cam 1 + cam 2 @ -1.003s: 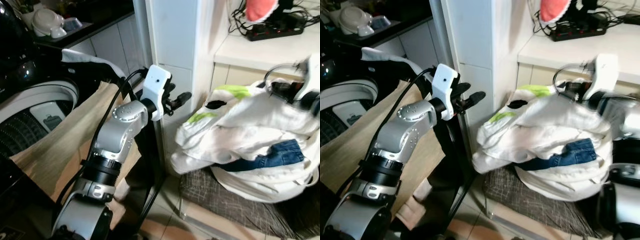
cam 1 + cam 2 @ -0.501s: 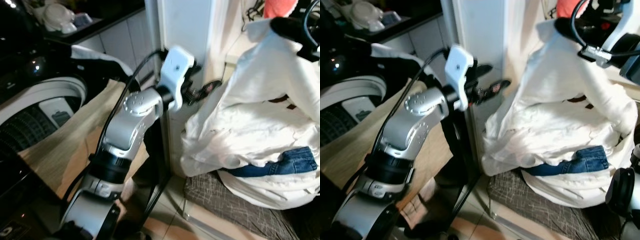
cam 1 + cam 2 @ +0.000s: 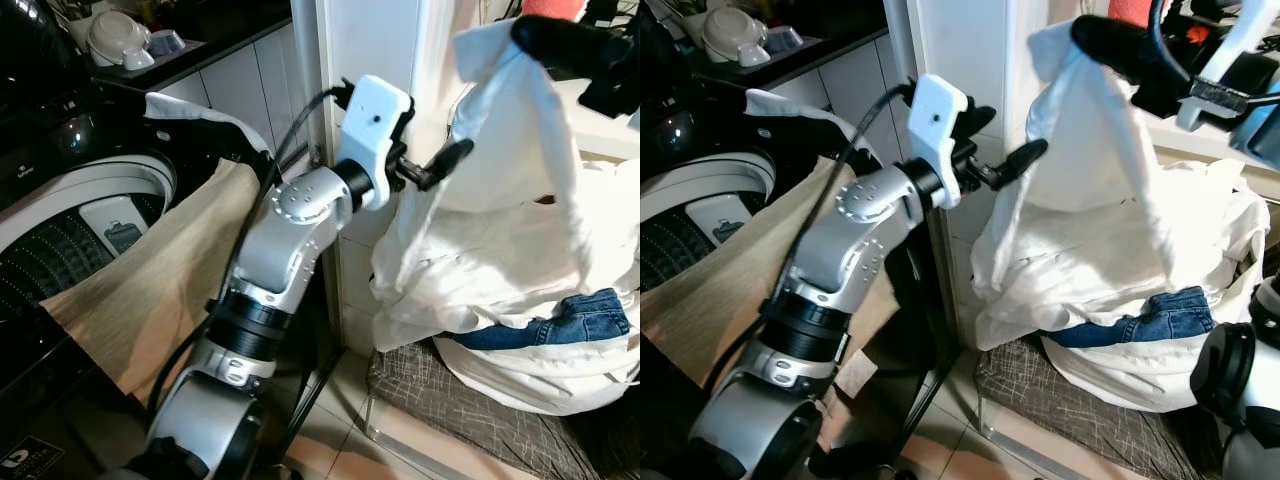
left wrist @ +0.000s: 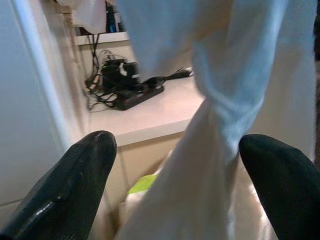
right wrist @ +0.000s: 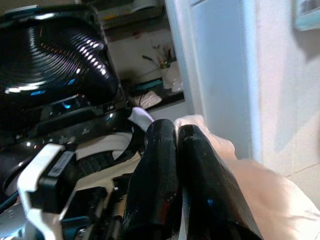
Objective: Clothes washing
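My right gripper [image 3: 1102, 36] is raised at the upper right, shut on the top of a white garment [image 3: 500, 190]. The garment hangs down from it onto the laundry pile [image 3: 540, 350]. In the right wrist view the fingers [image 5: 172, 150] pinch the pale cloth [image 5: 250, 185]. My left gripper [image 3: 432, 162] is open at the garment's left edge. Its two black fingertips [image 4: 90, 150] stand apart on either side of the hanging white cloth [image 4: 215, 125]. Blue jeans [image 3: 585, 318] lie in the pile. The washing machine's open drum [image 3: 70, 225] is at the left.
A beige cloth [image 3: 150, 290] drapes over the washer's front edge. A white pillar [image 3: 365, 40] stands between washer and pile. A power strip [image 4: 137, 95] with cables lies on the white shelf behind. A grey mat [image 3: 450, 400] lies under the pile. Bowls [image 3: 115, 35] sit on the counter.
My right gripper has lifted the white garment higher out of the pile. My left arm has reached up and right, bringing its open fingers to the hanging cloth. The camera has shifted slightly.
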Available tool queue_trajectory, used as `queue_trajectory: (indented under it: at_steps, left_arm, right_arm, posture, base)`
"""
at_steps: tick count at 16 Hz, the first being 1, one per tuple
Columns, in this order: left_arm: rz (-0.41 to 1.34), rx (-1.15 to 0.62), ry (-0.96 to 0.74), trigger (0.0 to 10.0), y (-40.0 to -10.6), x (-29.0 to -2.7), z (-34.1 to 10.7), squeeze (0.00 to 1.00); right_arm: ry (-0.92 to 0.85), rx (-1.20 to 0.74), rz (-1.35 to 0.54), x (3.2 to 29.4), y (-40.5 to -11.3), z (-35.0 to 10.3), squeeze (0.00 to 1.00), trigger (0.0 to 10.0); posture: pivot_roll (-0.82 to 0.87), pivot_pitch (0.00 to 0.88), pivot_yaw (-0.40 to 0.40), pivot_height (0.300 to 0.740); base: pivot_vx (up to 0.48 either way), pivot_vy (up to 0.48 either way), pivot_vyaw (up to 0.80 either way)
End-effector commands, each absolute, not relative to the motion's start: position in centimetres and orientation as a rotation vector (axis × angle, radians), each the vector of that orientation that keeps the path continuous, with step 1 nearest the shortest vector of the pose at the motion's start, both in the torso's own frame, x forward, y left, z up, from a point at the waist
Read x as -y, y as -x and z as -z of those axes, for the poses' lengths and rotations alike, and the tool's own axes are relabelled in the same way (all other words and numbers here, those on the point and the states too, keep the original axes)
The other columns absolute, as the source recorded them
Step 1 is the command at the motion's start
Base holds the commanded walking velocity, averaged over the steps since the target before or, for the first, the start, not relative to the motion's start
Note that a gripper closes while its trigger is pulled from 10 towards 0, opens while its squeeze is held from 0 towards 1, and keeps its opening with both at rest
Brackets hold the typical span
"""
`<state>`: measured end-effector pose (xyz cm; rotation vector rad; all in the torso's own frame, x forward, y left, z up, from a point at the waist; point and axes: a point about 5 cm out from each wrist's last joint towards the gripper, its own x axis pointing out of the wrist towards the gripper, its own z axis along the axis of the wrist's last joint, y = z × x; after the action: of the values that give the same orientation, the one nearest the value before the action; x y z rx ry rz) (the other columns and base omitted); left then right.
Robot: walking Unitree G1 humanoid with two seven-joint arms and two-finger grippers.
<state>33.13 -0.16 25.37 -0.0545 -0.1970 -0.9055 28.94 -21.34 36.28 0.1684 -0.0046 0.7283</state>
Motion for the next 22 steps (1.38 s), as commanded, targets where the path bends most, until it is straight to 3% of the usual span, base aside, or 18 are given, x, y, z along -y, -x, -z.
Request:
queue_trajectory:
  at_steps: [1, 2, 4, 5, 6, 16, 17, 22]
  left_arm:
    - [0.912, 0.214, 0.090, 10.0, -33.2, 0.0, -25.9, 0.56]
    - [0.918, 0.211, 0.090, 10.0, -33.3, 0.4, -26.0, 0.00]
    - [0.828, 0.192, 0.025, 10.0, -34.3, 0.5, -25.3, 0.00]
    - [0.828, 0.190, 0.035, 8.6, -34.3, 0.5, -25.3, 0.00]
    - [0.808, 0.197, 0.031, 0.0, -34.5, 0.2, -25.3, 0.00]
    - [0.805, 0.197, 0.040, 0.0, -35.1, -1.2, -25.2, 0.00]
    - [0.802, 0.198, 0.039, 0.0, -35.1, -1.3, -25.2, 0.00]
    - [0.795, 0.210, 0.052, 0.0, -35.4, -1.8, -25.9, 0.00]
  right_arm:
    - [-0.149, 0.040, -0.760, 20.7, -28.3, -37.3, 0.00, 0.0]
    - [-0.156, 0.034, -0.774, 20.4, -28.3, -37.2, 0.00, 0.0]
    - [-0.164, 0.033, -0.819, 19.5, -28.0, -37.1, 0.00, 0.0]
    - [-0.164, 0.033, -0.820, 19.4, -28.0, -37.1, 0.00, 0.0]
    - [-0.162, 0.031, -0.819, 19.4, -28.0, -37.1, 0.00, 0.0]
    - [-0.186, 0.010, -0.738, 20.1, -28.1, -35.8, 0.00, 0.0]
    - [-0.187, 0.010, -0.737, 20.1, -28.1, -35.7, 0.00, 1.3]
    - [-0.197, 0.013, -0.724, 20.1, -27.9, -35.4, 0.00, 4.9]
  posture:
    - [-0.12, 0.000, 0.105, 0.740]
    - [-0.12, 0.000, 0.105, 0.740]
    - [-0.13, 0.000, 0.107, 0.740]
    - [-0.13, 0.000, 0.107, 0.740]
    - [-0.13, 0.000, 0.108, 0.740]
    - [-0.12, 0.000, 0.127, 0.740]
    - [-0.12, 0.000, 0.128, 0.740]
    - [-0.11, 0.000, 0.135, 0.740]
  base:
    - [0.000, 0.000, 0.00]
    - [0.000, 0.000, 0.00]
    - [0.000, 0.000, 0.00]
    - [0.000, 0.000, 0.00]
    - [0.000, 0.000, 0.00]
    - [0.000, 0.000, 0.00]
    - [0.000, 0.000, 0.00]
    - [0.000, 0.000, 0.00]
